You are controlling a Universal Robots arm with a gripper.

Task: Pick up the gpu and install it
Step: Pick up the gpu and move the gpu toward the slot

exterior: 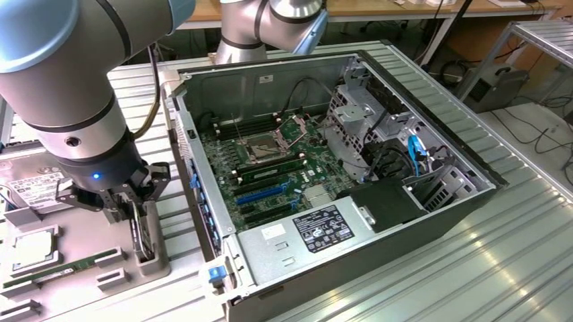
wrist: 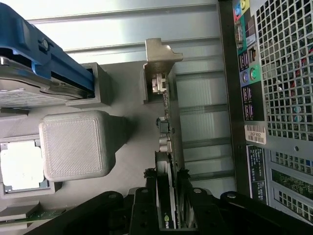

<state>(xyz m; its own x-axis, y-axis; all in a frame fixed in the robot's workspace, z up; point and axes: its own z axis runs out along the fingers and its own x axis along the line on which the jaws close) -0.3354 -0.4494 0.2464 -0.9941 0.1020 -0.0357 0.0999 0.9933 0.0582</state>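
Observation:
The gpu [exterior: 141,233] stands on edge in a slot of the grey parts tray [exterior: 85,298] at the exterior view's left. My gripper [exterior: 137,216] is lowered straight over it. In the wrist view the gpu [wrist: 166,137] runs as a thin card from its silver bracket, held in a grey support [wrist: 159,61], down between my gripper's [wrist: 167,176] black fingers [wrist: 149,188]. One finger sits close on each side of the card, with narrow dark gaps left. The card rests in its holder.
The open computer case [exterior: 465,201] lies beside the tray, its motherboard with blue expansion slots [exterior: 262,192] exposed. On the tray are a hard drive [exterior: 31,188], a processor [exterior: 31,247] and a memory stick [exterior: 63,268]. A grey block [wrist: 73,144] stands near the card.

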